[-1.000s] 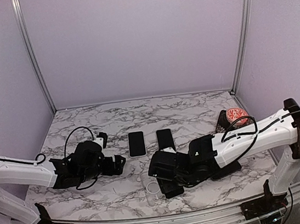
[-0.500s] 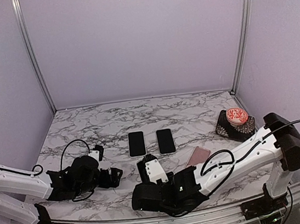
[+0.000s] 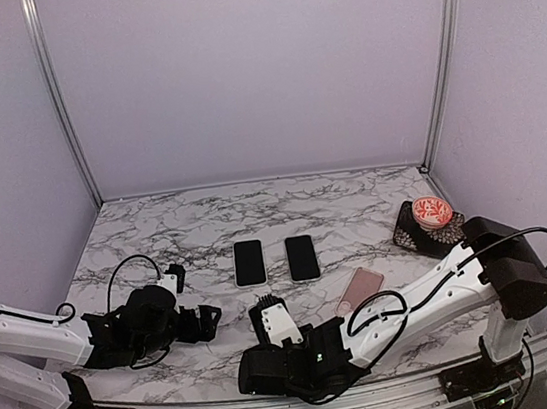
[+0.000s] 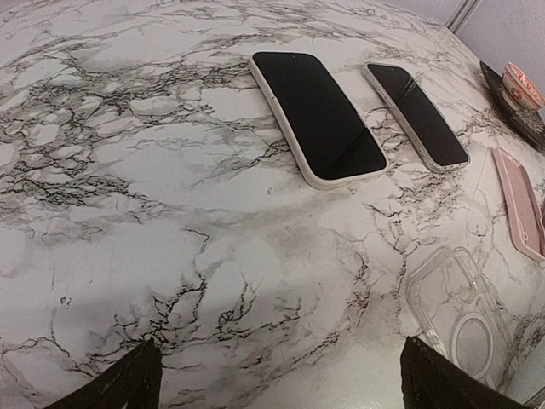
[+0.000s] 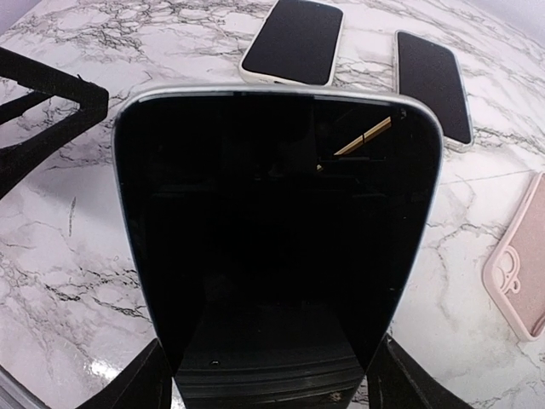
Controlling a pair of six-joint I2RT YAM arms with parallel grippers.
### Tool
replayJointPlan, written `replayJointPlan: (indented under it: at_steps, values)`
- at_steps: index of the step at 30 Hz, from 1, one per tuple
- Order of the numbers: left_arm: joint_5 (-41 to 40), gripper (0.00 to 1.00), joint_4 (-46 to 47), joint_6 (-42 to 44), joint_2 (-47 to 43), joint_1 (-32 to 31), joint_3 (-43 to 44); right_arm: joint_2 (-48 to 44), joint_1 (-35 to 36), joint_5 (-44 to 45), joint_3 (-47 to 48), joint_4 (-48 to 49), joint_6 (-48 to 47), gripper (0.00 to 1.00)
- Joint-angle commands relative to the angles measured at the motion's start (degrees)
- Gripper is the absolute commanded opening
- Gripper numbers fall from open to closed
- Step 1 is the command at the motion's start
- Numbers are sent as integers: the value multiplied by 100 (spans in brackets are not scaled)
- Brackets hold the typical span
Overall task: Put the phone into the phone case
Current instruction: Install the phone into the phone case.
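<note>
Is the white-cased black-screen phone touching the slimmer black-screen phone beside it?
Apart. Left wrist view shows bare marble between the white-cased phone and the slimmer phone.

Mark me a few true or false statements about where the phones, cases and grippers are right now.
The white-edged phone and second phone lie flat on the table: true.
The right gripper is empty: false, it grips a dark phone.
The left gripper is open: true.
The clear case holds a phone: false, it is empty.
The pink case lies left of both phones: false, right.
</note>
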Motion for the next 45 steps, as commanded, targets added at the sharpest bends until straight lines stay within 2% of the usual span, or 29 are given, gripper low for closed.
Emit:
replayJointPlan:
  at_steps: [1,5,9,15,21,27,31,35,38,45]
  values:
    - [-79,99,179,10,-74,-27,-69,36,-57,195,345,-394,622,23]
    - [-66,99,197,24,-33,-27,-53,7,-87,-28,287,-382,690,22]
    - [-83,99,197,-17,-60,-27,-79,23,-170,-291,384,-798,1068,20]
    - [-165,99,206,60,-52,-27,-70,105,-348,-766,218,-487,850,20]
    - [-226,99,213,80,23,-22,-65,240,-383,-767,290,-507,542,19]
    - [-234,99,206,133,98,-21,25,485,-339,-677,602,-1192,665,18]
    - [-219,99,206,173,91,-27,62,579,-293,-585,636,-936,294,19]
    - [-325,99,206,254,83,-18,70,731,-327,-637,817,-1387,555,19]
    - [-321,99,206,301,87,-18,115,687,-347,-697,765,-1516,739,24]
    - [-328,99,206,350,289,-18,273,564,-444,-948,533,-1481,1063,28]
